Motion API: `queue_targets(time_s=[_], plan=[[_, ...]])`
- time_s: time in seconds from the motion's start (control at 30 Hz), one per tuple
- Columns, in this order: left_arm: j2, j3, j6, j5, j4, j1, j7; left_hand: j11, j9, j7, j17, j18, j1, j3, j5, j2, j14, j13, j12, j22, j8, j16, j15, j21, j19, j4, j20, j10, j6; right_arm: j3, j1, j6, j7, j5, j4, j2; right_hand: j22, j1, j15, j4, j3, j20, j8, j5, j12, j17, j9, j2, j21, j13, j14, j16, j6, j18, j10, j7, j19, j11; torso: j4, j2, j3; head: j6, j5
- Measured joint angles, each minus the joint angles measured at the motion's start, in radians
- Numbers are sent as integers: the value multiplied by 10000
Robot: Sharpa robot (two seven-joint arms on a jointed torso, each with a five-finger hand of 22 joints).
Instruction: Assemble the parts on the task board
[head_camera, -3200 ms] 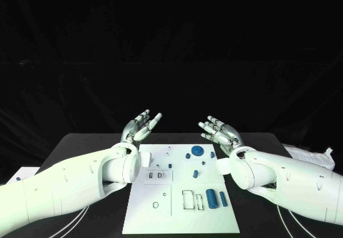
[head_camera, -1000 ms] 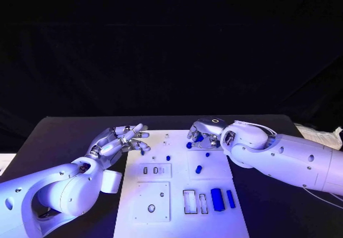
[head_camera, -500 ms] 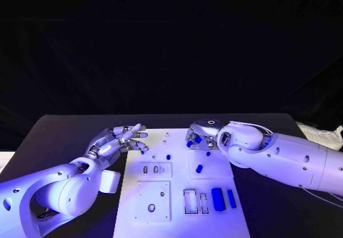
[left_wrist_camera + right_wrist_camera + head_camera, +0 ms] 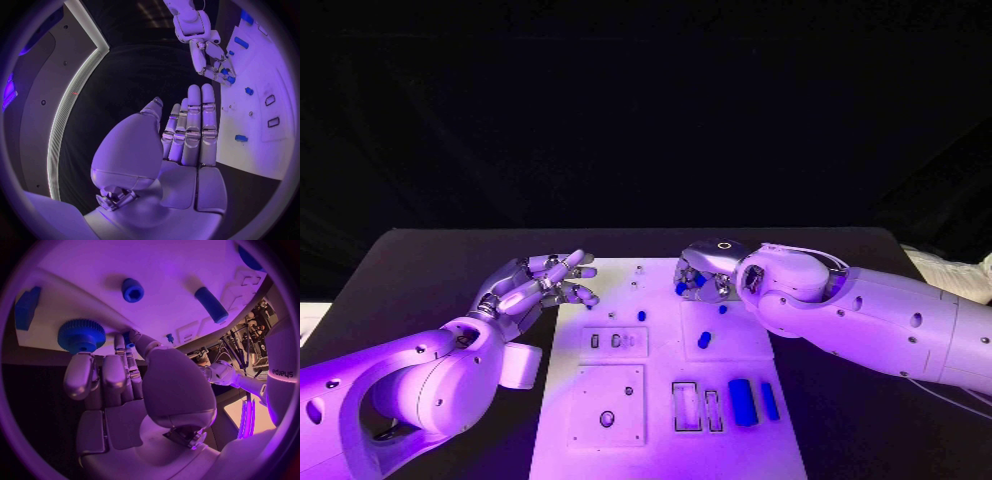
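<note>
The white task board [image 4: 661, 450] lies mid-table. At its far right end my right hand [image 4: 705, 274] hangs curled over the blue gear [image 4: 81, 334]. Its fingertips [image 4: 80, 362] reach the gear's rim. A small blue piece [image 4: 128, 336] shows between the thumb and a fingertip; whether it is pinched I cannot tell. My left hand [image 4: 537, 284] hovers over the board's far left edge, fingers apart and holding nothing. Other blue parts lie on the board: a round peg [image 4: 132, 290], a cylinder [image 4: 211, 304], a block [image 4: 26, 307], and two bars [image 4: 741, 402] near the front right.
Rectangular slots [image 4: 682, 405] and small recesses [image 4: 607, 342] are cut into the board. Small blue pegs [image 4: 705, 340] stand mid-board. The black table [image 4: 430, 270] runs wide on both sides. White paper [image 4: 956, 270] lies at the right edge.
The right hand has come down from its raised pose beyond the board. The right hand has settled over the gear. Over the last half second hardly anything has moved.
</note>
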Motion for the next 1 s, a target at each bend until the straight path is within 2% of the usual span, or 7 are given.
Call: queue_targets(time_s=[0.23,0.47,0.73,1.0], plan=[[-2,0,0,2,-40,0,-34,0,0,0,27,0,0,0,0,0,0,-1,-1,8,0,0,0,0,0,0,0,0,0,-13,-21,-578,5,-10,91,-20,442,-17,0,216,100,-19,6,-160,-1,228,0,43,318,-6,0,203,82,1,213,27,96,-38,21,22,-1,28,-5],[-5,0,5,3,-90,0,-67,0,0,38,82,-1,27,0,-48,-27,0,2,-38,20,0,38,0,38,0,0,0,0,-38,59,-17,-1291,-37,12,141,110,580,-96,0,299,71,-35,6,-271,-53,271,-1,122,366,-3,0,293,83,0,281,26,109,-39,43,41,-3,64,-1],[-11,0,17,4,-113,1,-86,0,0,38,85,-1,27,0,-48,-27,0,8,-41,20,0,39,0,38,0,0,0,0,-38,80,20,-1838,-253,27,-208,592,598,-110,1,369,141,-36,6,-312,-53,296,-2,133,404,-3,0,293,82,0,281,25,108,-38,65,65,-17,96,12],[-8,0,35,4,-97,1,-100,0,0,37,104,-1,27,0,-48,-27,-1,7,-41,30,-35,39,-1,38,-1,1,1,0,-38,85,58,-2030,-399,30,-701,1226,625,-110,1,393,165,-36,2,-335,-53,308,-2,132,422,-4,0,335,80,1,279,23,107,-36,80,87,-21,120,20]])
